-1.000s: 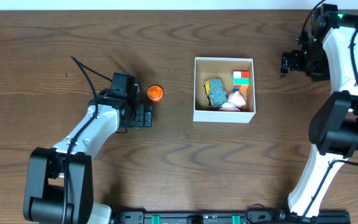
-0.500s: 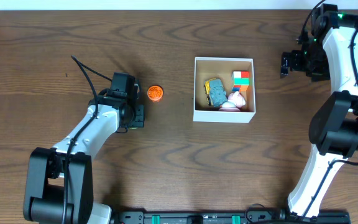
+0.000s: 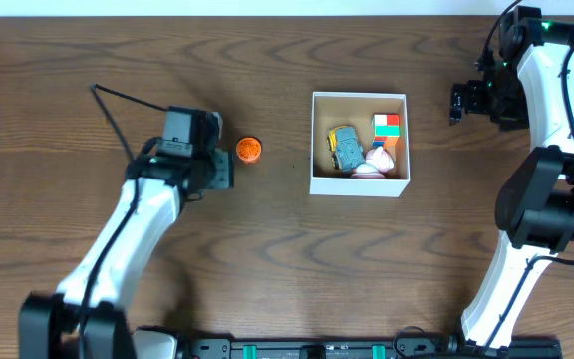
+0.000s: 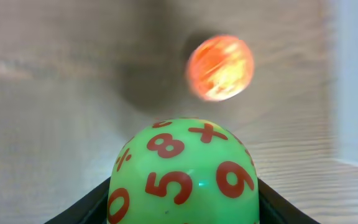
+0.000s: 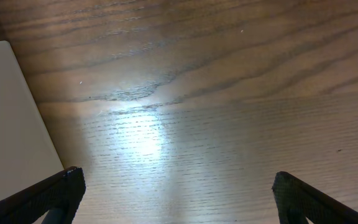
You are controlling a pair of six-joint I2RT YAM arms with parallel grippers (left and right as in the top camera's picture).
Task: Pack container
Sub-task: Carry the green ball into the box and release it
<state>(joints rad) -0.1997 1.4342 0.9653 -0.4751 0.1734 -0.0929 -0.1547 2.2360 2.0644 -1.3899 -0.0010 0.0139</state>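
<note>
Blurred orange ball [image 4: 220, 67]; green numbered ball [image 4: 182, 174] cut off by the left wrist view's lower edge.

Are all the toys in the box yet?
Not yet. Done: a yellow car, a colourful cube and a pink-white toy lie in the container. In hand: the left tool is shut on a green ball with red numbers. Left: that ball and the orange ball on the table must go in. The right tool is open, holding nothing.
</note>
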